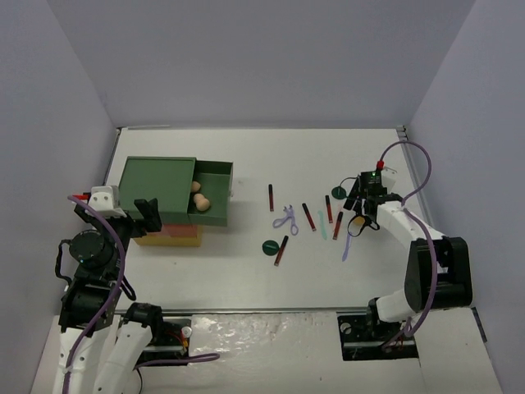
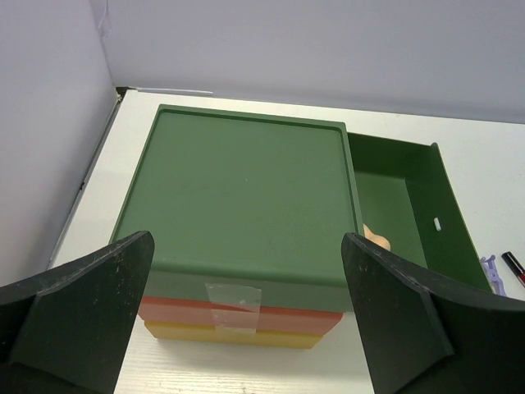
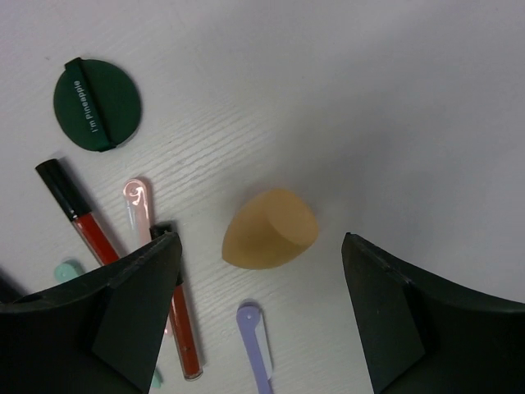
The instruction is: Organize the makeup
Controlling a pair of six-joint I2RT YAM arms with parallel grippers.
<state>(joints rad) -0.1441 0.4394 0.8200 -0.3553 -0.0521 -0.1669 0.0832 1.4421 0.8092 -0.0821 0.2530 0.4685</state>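
Between the right hand's [image 3: 261,246] fingers [image 3: 131,320], which are standing wide apart and gripping nothing, a peach sponge [image 3: 269,228] is lying on the white surface [image 3: 394,98], clear of both. The finger at the wrist view's left is hiding the lower end of a pink stick [image 3: 135,201], most of a mint stick [image 3: 67,269] and part of the cap of one red stick [image 3: 187,336]; a second red stick [image 3: 78,215] is showing all but its lower end. A lavender stick [image 3: 256,345] is running off the bottom edge. A green disc [image 3: 97,103] is lying beyond. Farther left, overhead, the scissor-like tool [image 1: 285,219] is lying among sticks too thin to sort. The left hand [image 2: 246,246] is standing fully open, empty, facing the drawer box [image 2: 246,180]. Its top drawer [image 2: 447,205] is standing pulled out; the box top is covering all but a sliver of a stored sponge [image 2: 377,238]. Overhead, two are showing there.
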